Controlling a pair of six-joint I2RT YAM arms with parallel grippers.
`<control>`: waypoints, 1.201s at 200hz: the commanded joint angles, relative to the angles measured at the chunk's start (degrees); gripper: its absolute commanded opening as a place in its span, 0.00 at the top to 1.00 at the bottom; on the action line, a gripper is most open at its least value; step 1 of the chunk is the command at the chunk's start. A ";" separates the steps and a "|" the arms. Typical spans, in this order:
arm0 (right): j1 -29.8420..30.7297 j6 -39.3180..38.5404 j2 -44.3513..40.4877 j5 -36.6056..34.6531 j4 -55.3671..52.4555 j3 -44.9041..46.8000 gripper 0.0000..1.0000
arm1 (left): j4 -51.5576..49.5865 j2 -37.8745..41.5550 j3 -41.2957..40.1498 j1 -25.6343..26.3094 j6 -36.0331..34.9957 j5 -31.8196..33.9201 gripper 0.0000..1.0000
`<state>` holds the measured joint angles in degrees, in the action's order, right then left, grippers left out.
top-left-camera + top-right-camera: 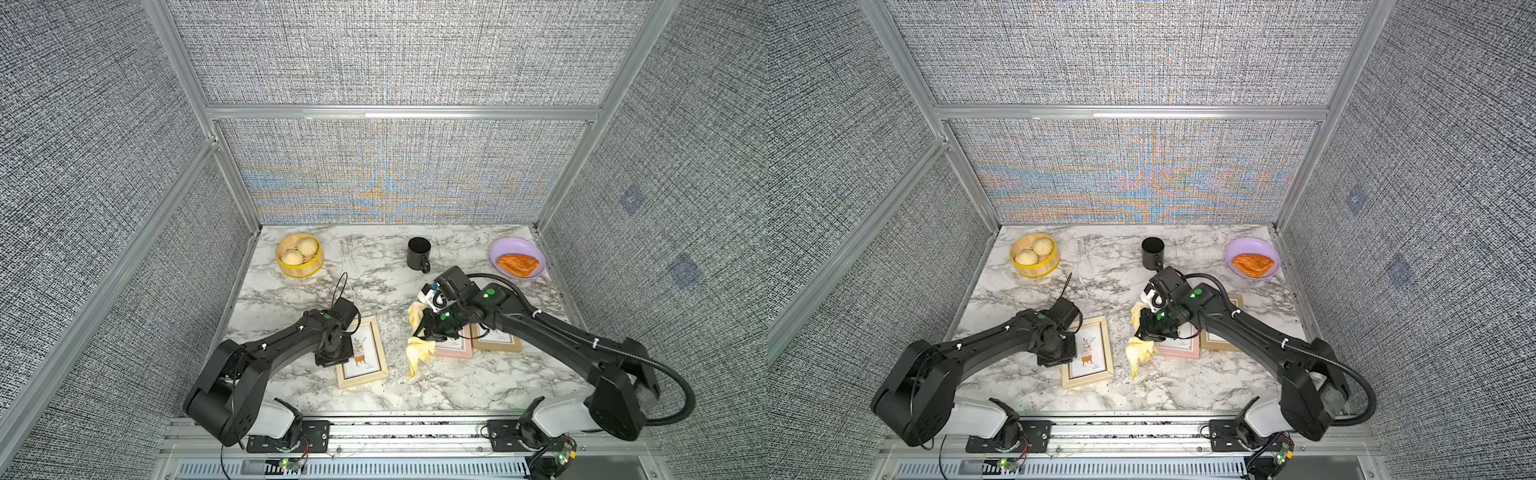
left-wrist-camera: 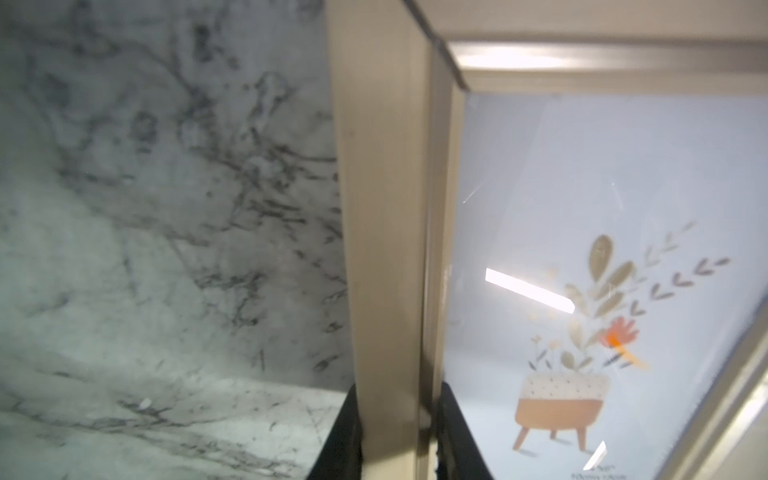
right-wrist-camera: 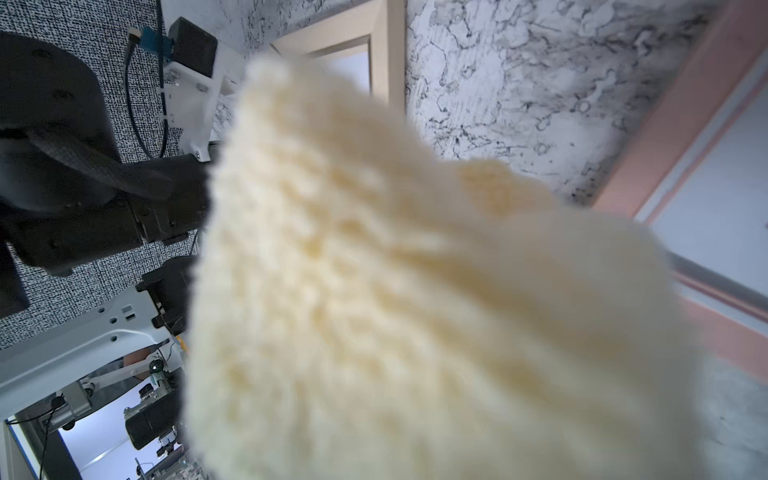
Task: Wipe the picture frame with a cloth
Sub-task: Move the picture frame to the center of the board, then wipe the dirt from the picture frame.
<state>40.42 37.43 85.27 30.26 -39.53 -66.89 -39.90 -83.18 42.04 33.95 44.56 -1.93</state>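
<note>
In both top views the cloth [image 1: 420, 353] is seen pinched in the closed right gripper [image 1: 424, 328], between the picture frame [image 1: 362, 353] and a pink frame [image 1: 455, 351]. In the left wrist view the left gripper [image 2: 399, 432] is shown clamped on the picture frame's rail. The right wrist view is mostly filled by cloth.

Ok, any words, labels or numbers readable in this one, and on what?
Nothing can be read for certain.
Cream frame: a small caption under the potted plant, cut off and blurred, unreadable.
Pink frame: faint print line, too small to read.
Brown frame: faint print line, too small to read.
No other lettering shows.
</note>
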 commanded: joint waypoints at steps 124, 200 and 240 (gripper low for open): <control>-1.07 0.38 35.12 3.24 11.26 -25.05 1.00 | 7.21 -8.72 6.71 6.46 -3.23 -4.15 0.92; 4.16 1.24 44.61 5.36 12.86 -28.50 1.00 | 6.18 -7.74 5.04 7.33 0.12 -2.28 0.93; 5.36 0.80 48.30 4.51 11.29 -32.61 1.00 | 5.62 -6.59 3.32 7.35 1.38 -0.70 0.94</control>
<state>45.30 38.28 131.61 36.01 -27.00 -98.26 -34.44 -89.21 46.50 41.15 45.30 -1.02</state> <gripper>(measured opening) 0.081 0.243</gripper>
